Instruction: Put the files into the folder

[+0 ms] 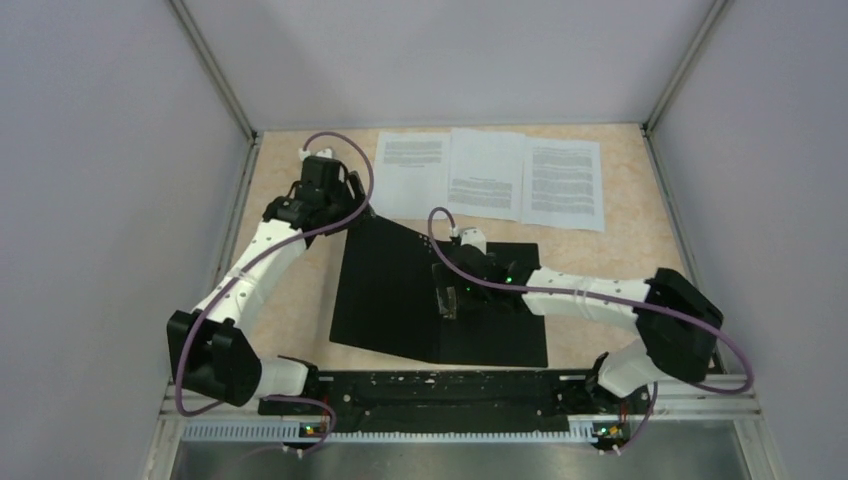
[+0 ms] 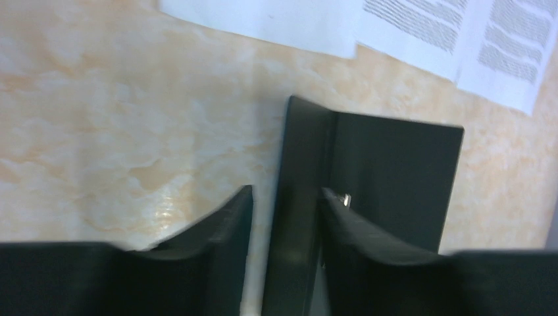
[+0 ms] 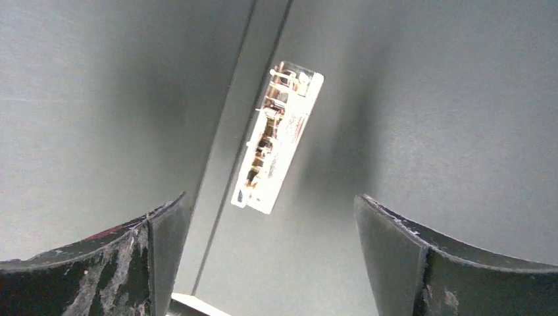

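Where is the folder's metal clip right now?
The metal clip sits on the spine of the open folder at mid-table, directly under the right end effector, whose open fingers straddle it in the right wrist view.

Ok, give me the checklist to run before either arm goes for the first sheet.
1. The folder lies open, black inside up: ok.
2. The three files lie flat beyond it, none inside yet: ok.
3. The left gripper is clear of the folder: not ok, a folder edge sits between its fingers.
4. The right gripper is open: ok, over the spine clip.
5. The spine clip is released to take paper: cannot tell.
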Available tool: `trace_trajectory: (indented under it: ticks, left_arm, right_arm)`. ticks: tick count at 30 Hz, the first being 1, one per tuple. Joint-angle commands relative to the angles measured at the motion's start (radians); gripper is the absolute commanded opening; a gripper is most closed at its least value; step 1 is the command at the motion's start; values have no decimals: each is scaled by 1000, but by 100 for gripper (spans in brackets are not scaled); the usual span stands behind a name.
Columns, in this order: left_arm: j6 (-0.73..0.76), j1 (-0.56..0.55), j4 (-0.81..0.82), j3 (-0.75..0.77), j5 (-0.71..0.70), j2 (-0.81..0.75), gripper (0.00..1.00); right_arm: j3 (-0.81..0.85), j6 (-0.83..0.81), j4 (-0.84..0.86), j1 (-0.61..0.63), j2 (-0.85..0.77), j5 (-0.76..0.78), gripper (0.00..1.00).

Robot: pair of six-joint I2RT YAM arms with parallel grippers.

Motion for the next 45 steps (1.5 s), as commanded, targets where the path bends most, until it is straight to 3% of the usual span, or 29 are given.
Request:
trace_trajectory:
  ticks: [1, 8, 12, 16, 24, 31, 45]
  left_arm:
    - [88, 50, -74, 108, -179, -39, 74]
    - [124, 50, -98, 100, -181, -97, 69]
    - [76, 48, -31, -24, -76, -100, 61]
    - [26, 40, 0, -107, 30, -58, 58]
    - [-81, -86, 126, -245, 114, 10, 59]
    - [-141, -174, 183, -306, 106, 54, 58]
    - [-206, -210, 161, -420, -3, 15, 51]
  right_arm:
    - [62, 34, 54, -5, 142, -30, 91]
    - [107, 35, 62, -5, 255, 8, 73]
    - [110, 43, 55, -4, 283, 14, 55]
    - [113, 40, 30, -5, 303, 31, 45]
    - [79, 22, -28, -12, 284, 101, 34]
    - [2, 26, -25, -51, 230, 103, 32]
    - [-41, 40, -60, -81, 118, 85, 34]
